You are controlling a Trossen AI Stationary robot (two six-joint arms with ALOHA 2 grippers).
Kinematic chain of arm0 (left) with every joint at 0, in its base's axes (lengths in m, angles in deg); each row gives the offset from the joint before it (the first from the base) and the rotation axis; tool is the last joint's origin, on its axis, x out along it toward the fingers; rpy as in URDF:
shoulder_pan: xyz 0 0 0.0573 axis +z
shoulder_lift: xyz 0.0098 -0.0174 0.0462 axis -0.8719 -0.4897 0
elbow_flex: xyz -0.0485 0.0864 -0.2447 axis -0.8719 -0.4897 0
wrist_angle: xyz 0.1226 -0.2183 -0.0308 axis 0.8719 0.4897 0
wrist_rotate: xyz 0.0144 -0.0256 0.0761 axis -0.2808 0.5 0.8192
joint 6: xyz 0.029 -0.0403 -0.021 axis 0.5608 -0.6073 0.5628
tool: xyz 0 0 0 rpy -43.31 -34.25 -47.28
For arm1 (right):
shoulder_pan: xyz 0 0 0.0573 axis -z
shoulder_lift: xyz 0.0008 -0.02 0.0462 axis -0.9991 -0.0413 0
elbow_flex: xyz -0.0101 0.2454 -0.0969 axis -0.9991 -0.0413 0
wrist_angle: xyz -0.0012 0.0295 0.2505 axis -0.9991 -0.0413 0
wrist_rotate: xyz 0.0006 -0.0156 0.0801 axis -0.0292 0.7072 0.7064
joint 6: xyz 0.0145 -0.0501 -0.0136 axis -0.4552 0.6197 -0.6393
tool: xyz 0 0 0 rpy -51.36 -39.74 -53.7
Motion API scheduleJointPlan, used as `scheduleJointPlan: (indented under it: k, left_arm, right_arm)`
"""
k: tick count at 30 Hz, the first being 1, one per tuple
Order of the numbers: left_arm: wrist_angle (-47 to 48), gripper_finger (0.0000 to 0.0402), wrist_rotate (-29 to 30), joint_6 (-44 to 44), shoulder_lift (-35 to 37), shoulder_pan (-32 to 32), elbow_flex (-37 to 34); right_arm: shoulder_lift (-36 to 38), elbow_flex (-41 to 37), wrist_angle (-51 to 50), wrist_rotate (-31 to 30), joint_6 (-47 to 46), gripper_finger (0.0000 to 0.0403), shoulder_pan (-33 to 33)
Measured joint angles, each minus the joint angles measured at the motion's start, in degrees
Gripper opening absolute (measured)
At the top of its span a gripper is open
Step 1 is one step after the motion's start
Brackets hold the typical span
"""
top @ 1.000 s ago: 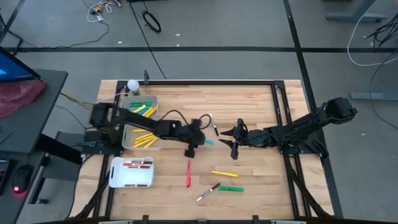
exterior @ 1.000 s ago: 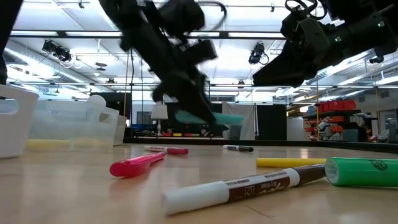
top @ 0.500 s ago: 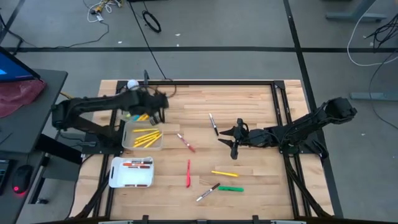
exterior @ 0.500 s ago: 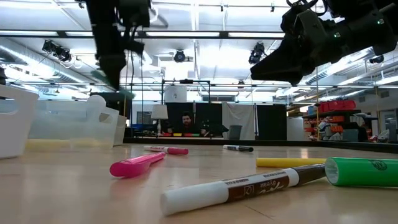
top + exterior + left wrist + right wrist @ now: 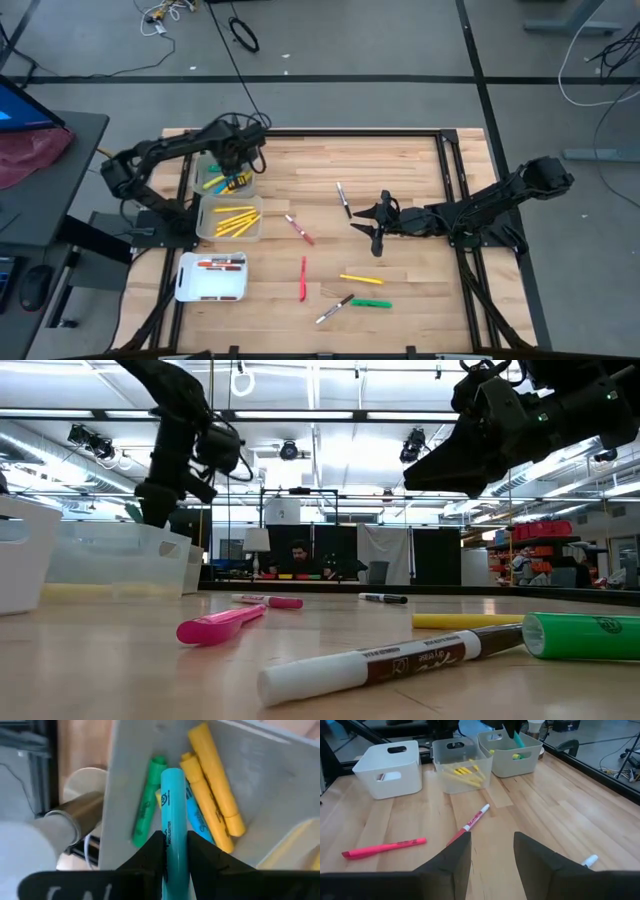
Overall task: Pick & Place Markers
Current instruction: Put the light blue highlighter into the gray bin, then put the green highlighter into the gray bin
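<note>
My left gripper (image 5: 238, 168) is over the far grey bin (image 5: 212, 160) at the table's left and is shut on a light blue marker (image 5: 172, 800). That bin holds yellow, green and light blue markers (image 5: 212, 795). My right gripper (image 5: 368, 228) hovers open and empty over the middle of the table, and its wrist view shows the gap between its fingers (image 5: 492, 840). Loose markers lie flat on the table: a black-and-white one (image 5: 343, 198), a red-and-white one (image 5: 298, 229), a red one (image 5: 303, 278), a yellow one (image 5: 360, 279), a green one (image 5: 371, 303) and a white-brown one (image 5: 334, 309). My left gripper pinches the light blue marker's barrel (image 5: 173, 851) between its two fingers. The fingers come from above, slanting down, and the marker runs along them and sticks out past their tips. The marker is clear of the table, and its free end (image 5: 170, 774) points into the grey bin.
A clear bin (image 5: 230, 220) with yellow markers stands next to the grey bin. A white bin (image 5: 212, 276) with red markers stands nearer the front edge. A white round thing (image 5: 213, 136) stands behind the grey bin. Bare wood lies between the bins and the loose markers.
My left gripper has carried the light blue marker from the table's middle toward the far left. It now hangs over the grey bin with the marker pointing down into it. The red-and-white marker, which that arm covered before, now shows.
</note>
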Motion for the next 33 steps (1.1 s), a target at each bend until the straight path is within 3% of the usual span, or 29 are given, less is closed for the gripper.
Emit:
scheduleJointPlan:
  k: [14,27,33]
  left_arm:
    - [-5.4,0.0072,-1.1,3.4,-10.3,0.7,0.0]
    - [-6.8,0.0174,-3.3,4.3,-10.7,1.1,0.0]
    - [-3.5,0.02,0.1,1.0,-9.1,1.7,0.0]
  right_arm:
    - [0.0,0.0,-0.6,0.1,0.0,0.0149,0.0]
    - [0.0,0.0,-0.4,0.1,-0.1,0.0149,0.0]
    - [0.0,0.0,-0.5,0.1,-0.1,0.0149,0.0]
